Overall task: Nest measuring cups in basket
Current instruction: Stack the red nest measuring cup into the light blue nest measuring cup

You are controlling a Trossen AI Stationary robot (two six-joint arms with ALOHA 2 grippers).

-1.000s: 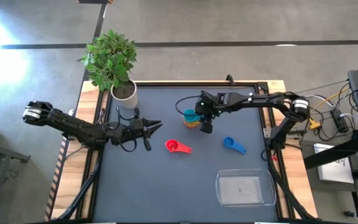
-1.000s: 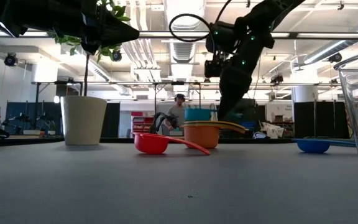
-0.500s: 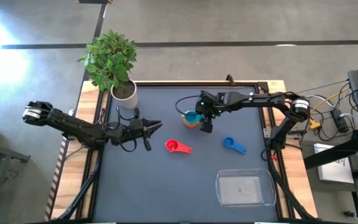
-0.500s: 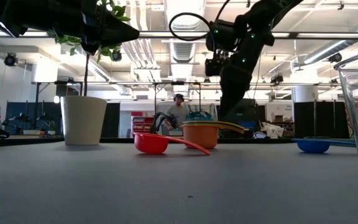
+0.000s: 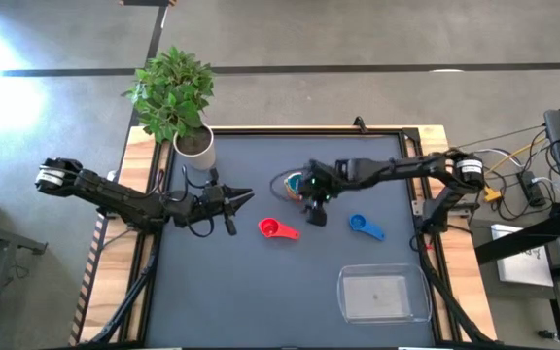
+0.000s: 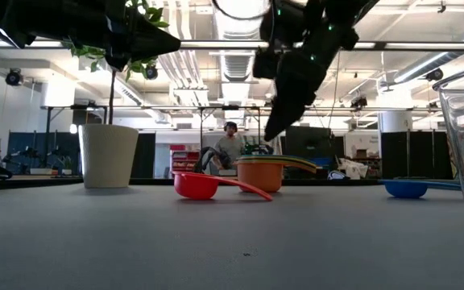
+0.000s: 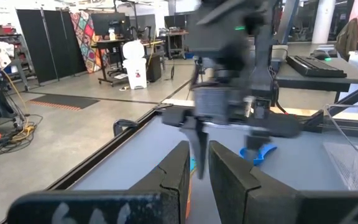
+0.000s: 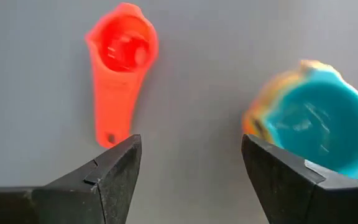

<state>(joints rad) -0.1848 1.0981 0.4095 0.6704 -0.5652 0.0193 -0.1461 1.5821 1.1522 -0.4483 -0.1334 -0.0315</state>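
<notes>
The right gripper (image 5: 311, 206) hangs above the bench (image 5: 212, 292), just beside the stack of nested cups (image 5: 294, 185) on the side facing the red cup (image 5: 268, 227). Its fingers (image 8: 114, 177) are spread wide and empty; in the right wrist view the red cup (image 8: 118, 68) and the teal cup (image 8: 319, 124) topping the stack show to either side of the gap between them. In the low view the stack (image 6: 263, 172) stands on the bench with an orange cup outermost, and the right gripper (image 6: 274, 129) hangs clear above it, touching nothing.

The red cup lies alone on the bench, just beside the stack, in front of it in the low view. The blue cup (image 5: 361, 226) lies farther from the stack, towards the basket (image 5: 383, 294), which sits well apart near the bench's edge with no cup in it.

The left gripper (image 5: 242, 197) waits above the bench between the plant pot and the red cup, its fingers (image 7: 176, 171) nearly together with a narrow gap, holding nothing.
</notes>
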